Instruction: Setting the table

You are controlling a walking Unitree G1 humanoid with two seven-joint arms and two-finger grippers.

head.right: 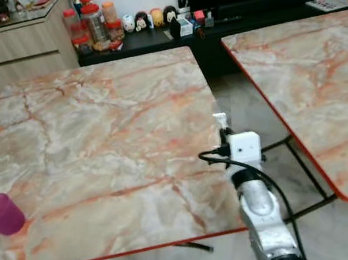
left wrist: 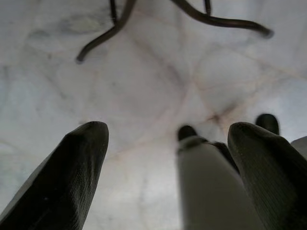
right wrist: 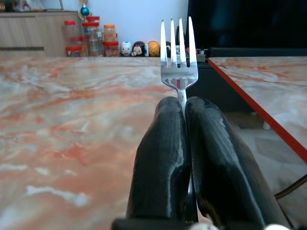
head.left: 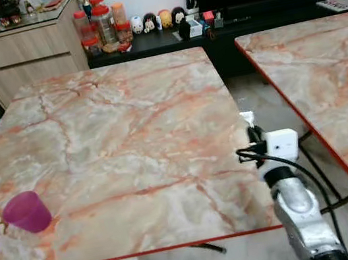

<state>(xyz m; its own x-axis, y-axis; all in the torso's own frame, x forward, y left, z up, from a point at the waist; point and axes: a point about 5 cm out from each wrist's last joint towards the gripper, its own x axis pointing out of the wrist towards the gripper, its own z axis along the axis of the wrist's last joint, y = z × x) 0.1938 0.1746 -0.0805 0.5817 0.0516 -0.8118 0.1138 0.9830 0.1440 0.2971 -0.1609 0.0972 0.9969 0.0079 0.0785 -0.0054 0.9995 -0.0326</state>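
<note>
Beside the veined marble table (head.left: 126, 124), right end effector (right wrist: 184, 108) clamping a steel fork (right wrist: 178, 52), left end effector (left wrist: 168, 139) spread.

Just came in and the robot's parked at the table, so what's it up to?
It is setting the table. Its right claw is shut on a fork, tines pointing ahead, at the right edge of the marble table. A purple cup stands near the table's front left corner. The left claw hangs open over the floor, holding nothing. A second marble table stands to the right.
</note>
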